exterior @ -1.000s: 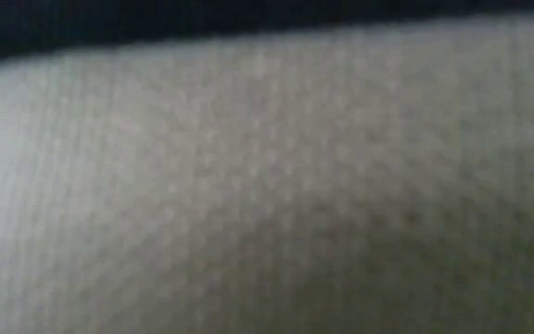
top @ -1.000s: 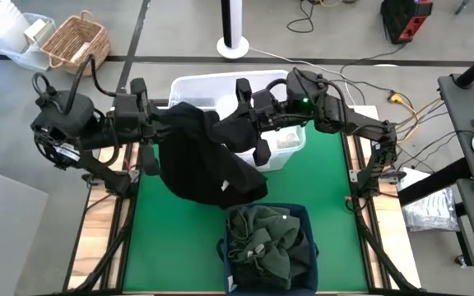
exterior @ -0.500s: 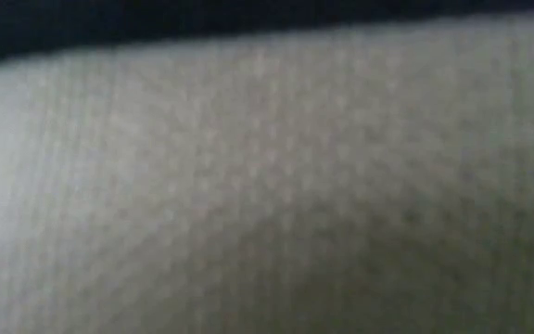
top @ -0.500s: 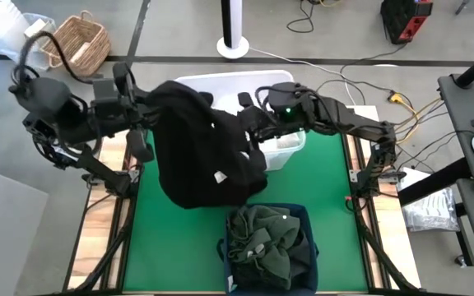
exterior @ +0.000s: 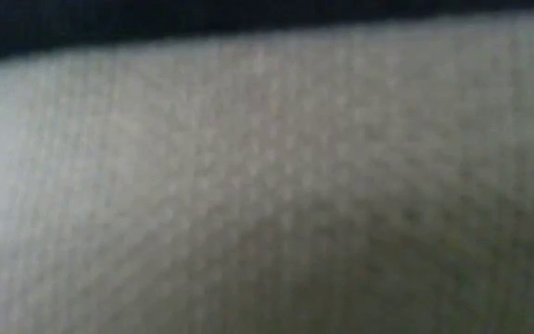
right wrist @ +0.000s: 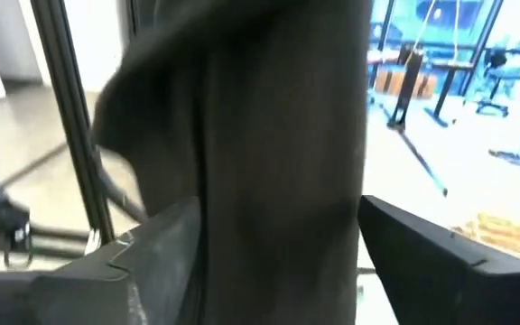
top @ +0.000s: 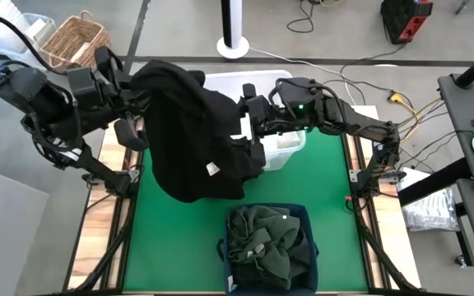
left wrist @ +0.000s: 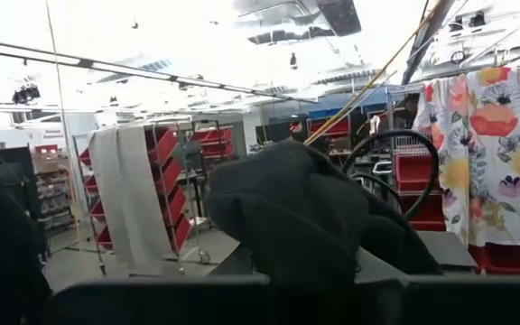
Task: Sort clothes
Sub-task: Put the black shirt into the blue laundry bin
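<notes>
A black garment [top: 192,140] hangs high above the green mat from my left gripper [top: 134,82], which is shut on its top at the far left. The cloth drapes down in a wide bunch. My right gripper [top: 252,123] stands open at the garment's right edge, in front of the clear tub [top: 285,146]. In the right wrist view a strip of the black cloth [right wrist: 278,162] hangs between that gripper's two spread fingers. Dark green clothes [top: 270,242] lie heaped in the navy bin [top: 304,215] at the near edge. My left gripper is shut on a bunched part of the black garment [left wrist: 305,244] near its top; several layers bulge beyond the fingers. The garment hangs slack below the gripper, lifted above the mat. My right gripper's fingers [right wrist: 165,244] stand on either side of the cloth; whether they touch it I cannot tell.
The low view is covered by pale cloth close to the lens. A wicker basket [top: 76,37] and a fan's white base [top: 233,45] stand on the floor beyond the table. Bare green mat [top: 336,189] lies to the right of the bin.
My left gripper has risen and drawn toward the table's far left with the garment's top. My right gripper has opened and stayed in place. The garment, earlier stretched between both grippers, now hangs in one bunch from the left one.
</notes>
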Robot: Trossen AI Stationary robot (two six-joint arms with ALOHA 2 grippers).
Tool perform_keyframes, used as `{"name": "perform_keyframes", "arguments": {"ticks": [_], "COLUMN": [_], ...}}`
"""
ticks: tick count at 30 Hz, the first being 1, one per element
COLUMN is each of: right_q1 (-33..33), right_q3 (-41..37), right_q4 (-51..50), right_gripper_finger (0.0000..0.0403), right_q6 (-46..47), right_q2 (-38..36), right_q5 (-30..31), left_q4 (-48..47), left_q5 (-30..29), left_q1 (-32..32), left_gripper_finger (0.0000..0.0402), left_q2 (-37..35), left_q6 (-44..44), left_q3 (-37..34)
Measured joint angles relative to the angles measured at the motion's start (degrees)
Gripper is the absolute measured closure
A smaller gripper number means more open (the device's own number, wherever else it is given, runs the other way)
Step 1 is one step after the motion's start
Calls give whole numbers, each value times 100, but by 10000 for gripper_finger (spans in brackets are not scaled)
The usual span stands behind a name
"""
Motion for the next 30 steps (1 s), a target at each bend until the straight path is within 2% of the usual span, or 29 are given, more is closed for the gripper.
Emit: {"name": "perform_keyframes", "arguments": {"ticks": [4,9,12,18,25,28,30], "right_q1": [-4,9,48,168,270,295,297], "right_q3": [0,-2,-4,-4,-4,-4,-4], "right_q4": [405,923,1287,1874,1959,1917,1911], "right_gripper_finger": [75,47,43,42,43,61,90], "right_q6": [166,428,434,402,401,515,595], "right_q2": [146,387,468,551,579,588,588], "right_q5": [-45,-716,-962,-1367,-1370,-1367,-1367], "left_q4": [20,176,595,981,1001,986,981], "left_q5": [43,48,63,203,354,359,341], "left_q1": [2,2,2,53,208,229,235], "left_gripper_finger": [401,401,401,401,401,401,401], "left_q2": [70,268,425,661,953,1027,1034], "left_q6": [-24,28,239,480,212,212,210], "left_q3": [0,-4,-9,-9,-9,-11,-11]}}
